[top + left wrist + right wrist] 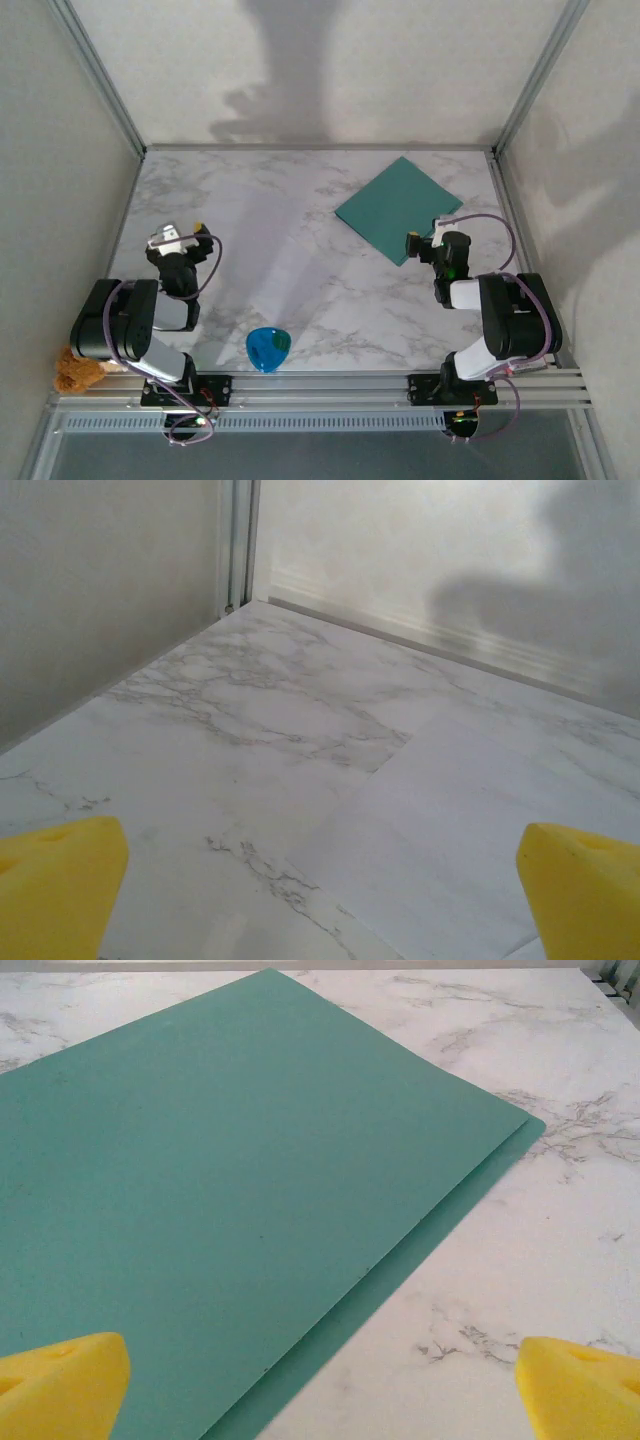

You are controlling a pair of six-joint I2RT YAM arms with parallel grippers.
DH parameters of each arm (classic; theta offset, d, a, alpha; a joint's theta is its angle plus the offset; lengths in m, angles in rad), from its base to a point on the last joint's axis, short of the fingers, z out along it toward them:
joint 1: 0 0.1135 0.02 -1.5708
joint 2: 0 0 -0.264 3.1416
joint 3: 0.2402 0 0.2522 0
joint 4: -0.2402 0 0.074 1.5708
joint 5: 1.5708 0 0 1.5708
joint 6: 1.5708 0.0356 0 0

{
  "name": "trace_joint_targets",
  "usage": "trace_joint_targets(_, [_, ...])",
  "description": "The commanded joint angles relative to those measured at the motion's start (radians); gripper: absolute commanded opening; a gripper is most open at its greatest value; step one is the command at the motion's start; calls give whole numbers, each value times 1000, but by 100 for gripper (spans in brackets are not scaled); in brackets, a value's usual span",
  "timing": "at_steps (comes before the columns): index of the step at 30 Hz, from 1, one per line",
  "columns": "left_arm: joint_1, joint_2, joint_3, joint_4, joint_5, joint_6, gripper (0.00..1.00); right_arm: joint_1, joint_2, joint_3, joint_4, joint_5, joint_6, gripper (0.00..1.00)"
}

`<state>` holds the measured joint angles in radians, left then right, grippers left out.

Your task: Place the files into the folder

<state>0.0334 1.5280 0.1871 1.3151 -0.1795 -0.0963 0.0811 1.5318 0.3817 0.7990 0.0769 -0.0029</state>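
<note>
while both claws are spread wide and empty, the files (290, 262) are seen flat on the table (230, 190), near the left gripper (185, 233). the folder (398, 210) is laid closed far right, just ahead of the right gripper (427, 238).

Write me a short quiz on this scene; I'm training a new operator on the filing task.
1. True or false: the large flat teal-green paper folder lies closed on the marble table.
2. Which is nearer the folder? A) left gripper B) right gripper
3. Fill in: the thin white paper sheet lies ___ the folder.
Key: 1 true; 2 B; 3 outside.
</note>
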Motion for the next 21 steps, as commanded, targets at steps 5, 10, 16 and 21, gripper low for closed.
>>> trace_joint_targets(5, [-9,5,14,18,-11,13,100,-8,4,22,3,-9,11,99])
trace_joint_targets(10, [-9,5,15,18,-11,13,100,-13,4,23,-1,-18,14,99])
trace_joint_targets(16, [-8,6,16,18,-11,13,100,-14,4,24,1,-20,14,99])
trace_joint_targets(21, [-11,-18,24,-11,-12,15,99,-15,-33,33,-42,68,52,99])
